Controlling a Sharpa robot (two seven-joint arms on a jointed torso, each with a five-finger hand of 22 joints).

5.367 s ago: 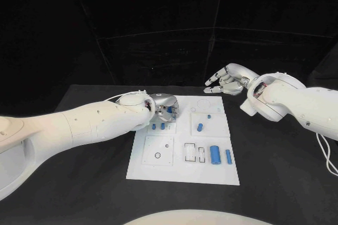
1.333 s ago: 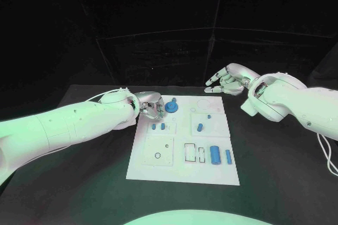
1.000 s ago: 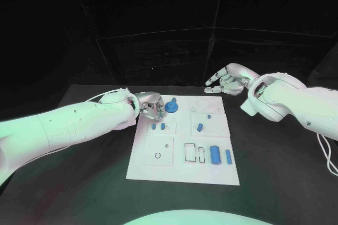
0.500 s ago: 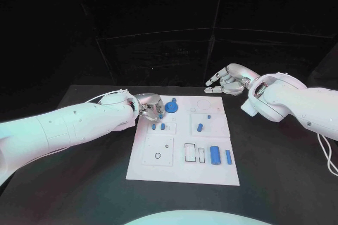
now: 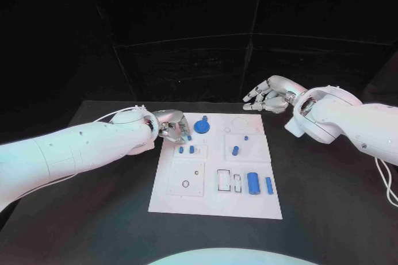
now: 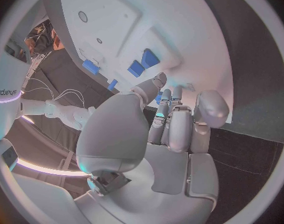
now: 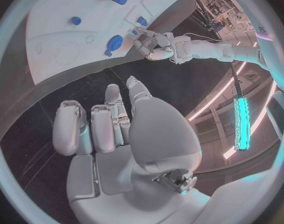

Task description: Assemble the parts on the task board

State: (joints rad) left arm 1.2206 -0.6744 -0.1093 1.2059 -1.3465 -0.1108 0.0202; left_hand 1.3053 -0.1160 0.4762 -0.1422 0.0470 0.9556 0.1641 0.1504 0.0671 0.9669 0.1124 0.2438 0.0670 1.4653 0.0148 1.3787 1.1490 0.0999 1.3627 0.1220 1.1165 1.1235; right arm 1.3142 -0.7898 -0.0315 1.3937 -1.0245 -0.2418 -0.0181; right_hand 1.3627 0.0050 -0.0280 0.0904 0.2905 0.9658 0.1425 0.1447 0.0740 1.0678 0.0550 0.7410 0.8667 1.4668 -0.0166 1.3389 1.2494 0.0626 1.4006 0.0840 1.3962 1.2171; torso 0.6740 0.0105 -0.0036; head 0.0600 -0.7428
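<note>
I see the task board lying flat in the middle of the black counter. My left hand is at the far left corner of the board, low over its edge. Its fingers are curled in, and from the left wrist view the left hand holds nothing between the fingers; they point toward the board and the small blue pieces on it. I cannot tell if the fingertips touch the board.

Just beside this hand, on the far part of the board, I see the round blue part, with a small piece just behind it. It is free, no finger is on it. Nearer to me there are two small blue pieces in the left square. In the right square lies a short blue cylinder, with a tiny blue peg close behind it. At the near right of the board, a thick blue cylinder and a thin blue bar lie side by side, just beside some empty rectangular slots.

My right hand hangs in the air behind the far right corner of the board, well apart from all parts. Its fingers are spread a little and bent, and it holds nothing.
</note>
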